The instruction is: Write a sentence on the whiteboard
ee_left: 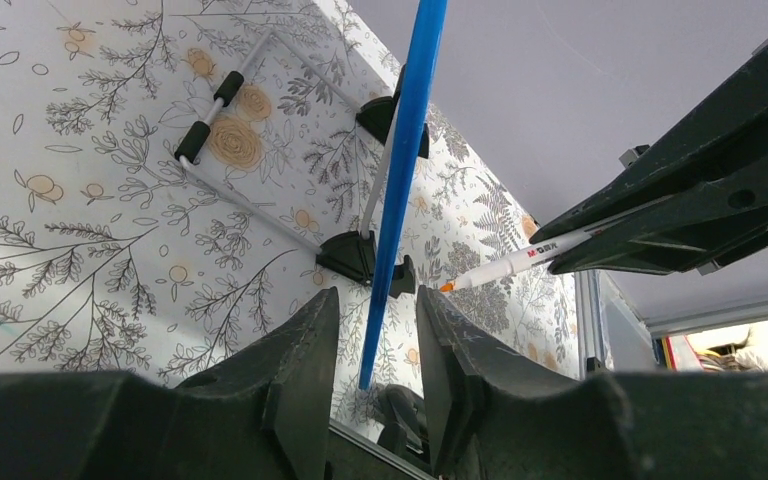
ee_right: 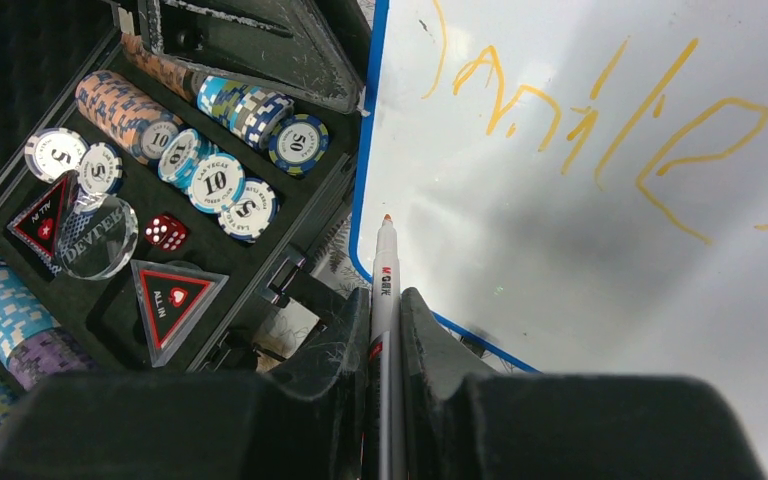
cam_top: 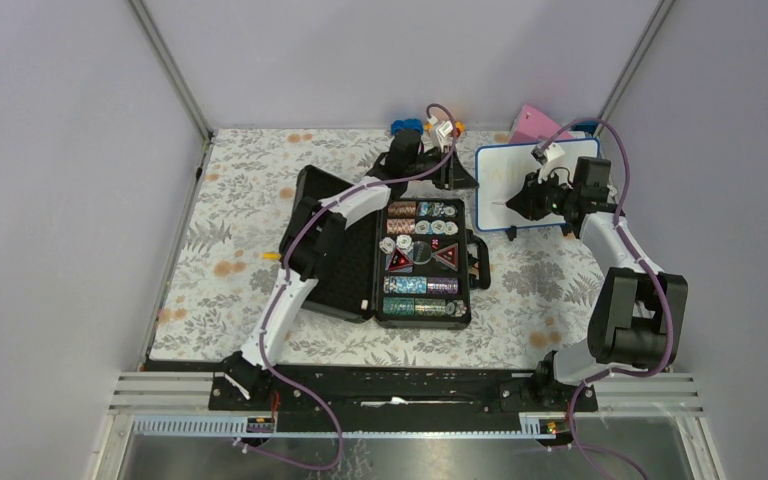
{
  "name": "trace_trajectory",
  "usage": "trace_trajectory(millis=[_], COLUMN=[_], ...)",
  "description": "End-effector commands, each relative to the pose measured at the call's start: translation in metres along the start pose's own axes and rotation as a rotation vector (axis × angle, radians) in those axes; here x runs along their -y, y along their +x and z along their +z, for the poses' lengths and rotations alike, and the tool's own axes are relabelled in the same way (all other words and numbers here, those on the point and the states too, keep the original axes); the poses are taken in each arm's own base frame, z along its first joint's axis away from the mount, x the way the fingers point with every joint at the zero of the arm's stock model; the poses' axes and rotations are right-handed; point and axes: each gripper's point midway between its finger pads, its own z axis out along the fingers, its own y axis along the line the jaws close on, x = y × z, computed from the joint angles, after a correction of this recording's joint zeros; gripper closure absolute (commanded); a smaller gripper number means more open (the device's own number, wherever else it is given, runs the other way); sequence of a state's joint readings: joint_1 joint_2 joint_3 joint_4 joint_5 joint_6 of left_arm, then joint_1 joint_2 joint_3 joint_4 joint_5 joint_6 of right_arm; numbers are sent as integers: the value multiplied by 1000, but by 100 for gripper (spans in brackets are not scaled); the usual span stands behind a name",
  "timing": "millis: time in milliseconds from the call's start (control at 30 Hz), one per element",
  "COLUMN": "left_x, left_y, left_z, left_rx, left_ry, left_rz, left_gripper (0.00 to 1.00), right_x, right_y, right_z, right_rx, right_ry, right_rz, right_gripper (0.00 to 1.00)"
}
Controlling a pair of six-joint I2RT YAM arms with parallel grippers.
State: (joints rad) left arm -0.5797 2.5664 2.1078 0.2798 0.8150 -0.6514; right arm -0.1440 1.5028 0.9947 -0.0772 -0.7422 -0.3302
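Note:
The whiteboard (cam_top: 535, 180) stands upright at the back right on its black feet. Yellow-orange handwriting (ee_right: 600, 110) runs across its face. My right gripper (cam_top: 516, 203) is shut on a white marker (ee_right: 383, 280). The marker's orange tip is near the board's lower left corner, just inside the blue frame (ee_right: 360, 200); I cannot tell whether it touches. My left gripper (cam_top: 457, 172) is at the board's left edge. In the left wrist view its fingers (ee_left: 305, 360) are apart, with the blue edge (ee_left: 400, 190) between them and a gap on each side. The marker (ee_left: 520, 262) shows there too.
An open black poker case (cam_top: 340, 300) with chip rows (ee_right: 210, 120), red dice and plaques lies just left of the board. A pink wedge (cam_top: 532, 122) stands behind the board. The board's wire stand (ee_left: 210, 110) rests on the floral cloth (cam_top: 230, 220).

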Motion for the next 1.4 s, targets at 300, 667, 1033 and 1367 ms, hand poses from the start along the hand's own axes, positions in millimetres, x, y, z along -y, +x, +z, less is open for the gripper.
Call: trace_trajectory(millis=[300, 667, 1033, 1367], left_x=[15, 7, 4, 7], left_y=[-8, -6, -8, -11], left_z=[20, 21, 18, 18], left_rx=[33, 30, 28, 33], left_ry=[57, 37, 21, 22], left_rz=[71, 74, 89, 97], left_gripper=[77, 97, 100, 100], right_x=[10, 13, 18, 26], right_y=[-14, -17, -26, -28], right_z=[5, 8, 9, 16], right_rx=[29, 36, 53, 45], right_ry=[17, 17, 30, 33], right_rz=[-62, -75, -80, -70], right_gripper=[100, 100, 100, 100])
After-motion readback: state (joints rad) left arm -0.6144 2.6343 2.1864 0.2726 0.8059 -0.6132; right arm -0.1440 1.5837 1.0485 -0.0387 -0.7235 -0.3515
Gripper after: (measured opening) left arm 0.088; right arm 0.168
